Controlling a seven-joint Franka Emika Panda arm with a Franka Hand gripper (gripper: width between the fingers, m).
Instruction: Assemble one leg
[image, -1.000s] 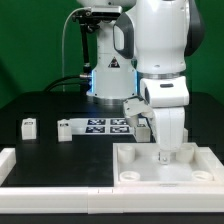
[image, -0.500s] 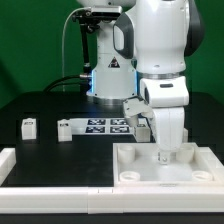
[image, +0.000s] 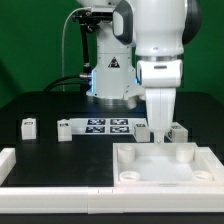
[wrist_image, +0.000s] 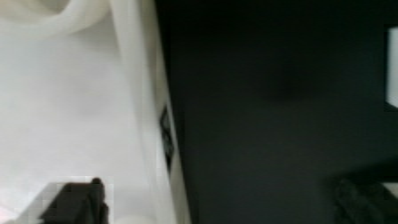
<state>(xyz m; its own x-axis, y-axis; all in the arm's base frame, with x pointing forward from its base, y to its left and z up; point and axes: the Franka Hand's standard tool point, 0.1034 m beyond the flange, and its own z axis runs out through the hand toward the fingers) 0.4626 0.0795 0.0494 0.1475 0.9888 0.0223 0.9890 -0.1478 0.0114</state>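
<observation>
My gripper (image: 157, 131) hangs over the far edge of the large white panel (image: 165, 165). It is open and empty. In the wrist view its dark fingers (wrist_image: 71, 203) stand wide apart, and the gripper (wrist_image: 217, 203) spans the panel's edge (wrist_image: 80, 110) and the black table. A leg (image: 178, 131) lies on the table just to the exterior view's right of the gripper, at the panel's far edge. Two more legs (image: 29, 126) (image: 64, 129) lie on the table at the exterior view's left.
The marker board (image: 108, 126) lies behind the panel, in front of the robot base (image: 108, 75). A white raised frame (image: 12, 160) runs along the exterior view's left and front. A white object (wrist_image: 391, 80) shows at the wrist view's edge.
The gripper has risen from low over the panel's far sockets and shifted slightly toward the exterior view's left. The leg to its right is now uncovered.
</observation>
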